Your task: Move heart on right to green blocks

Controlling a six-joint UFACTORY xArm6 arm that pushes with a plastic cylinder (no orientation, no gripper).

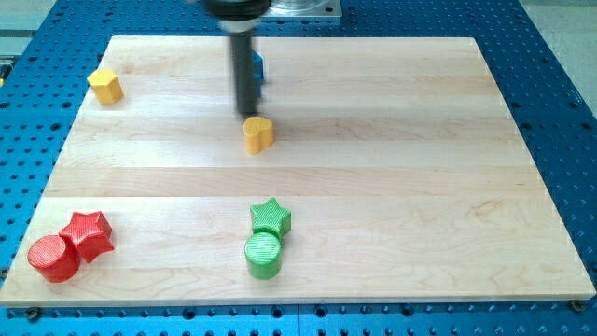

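Observation:
A yellow heart (258,133) lies at the board's upper middle. My tip (247,114) stands just above it toward the view's top, touching or nearly touching its top left edge. A green star (270,217) and a green cylinder (263,255) sit together at the lower middle, well below the heart. A blue block (258,67) is mostly hidden behind the rod; its shape cannot be made out.
A yellow block (105,85) of unclear shape sits near the board's upper left corner. A red star (89,234) and a red cylinder (52,259) touch each other at the lower left. The wooden board (420,187) lies on a blue perforated table.

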